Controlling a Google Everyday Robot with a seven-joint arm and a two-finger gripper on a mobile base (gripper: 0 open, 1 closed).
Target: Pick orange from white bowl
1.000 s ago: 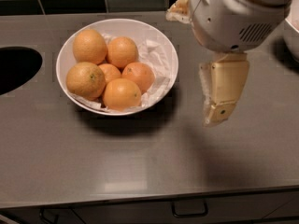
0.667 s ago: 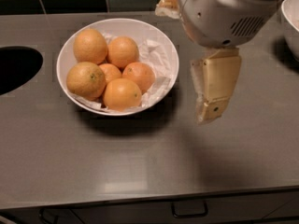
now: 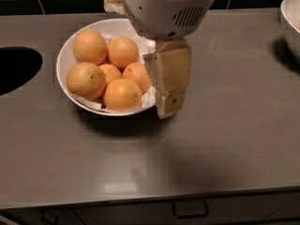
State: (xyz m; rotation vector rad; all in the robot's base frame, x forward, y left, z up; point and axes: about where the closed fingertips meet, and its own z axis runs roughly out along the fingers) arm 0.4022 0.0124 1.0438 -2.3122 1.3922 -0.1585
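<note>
The white bowl [image 3: 65, 62], wide, shallow and lined with crumpled white paper, stands on the grey counter left of centre and holds several oranges. The orange [image 3: 86, 80] is the large, pale one with a small dark speck, at the bowl's left front. A similar large pale orange [image 3: 90, 46] lies behind it, and smaller, deeper-orange fruits [image 3: 122, 94] fill the middle and right. My gripper [image 3: 165, 110] hangs from the big white arm housing [image 3: 164, 8]. It points down over the bowl's right rim, to the right of the fruit and apart from the orange.
A dark round opening [image 3: 14, 69] is cut into the counter at the far left. Another white bowl [image 3: 291, 25] sits at the right edge. The counter's front edge runs along the bottom, with drawer handles [image 3: 190, 213] below. Dark tiles line the back wall.
My arm and gripper have moved left, from the open counter right of the bowl to over the bowl's right rim. The fruit has not moved.
</note>
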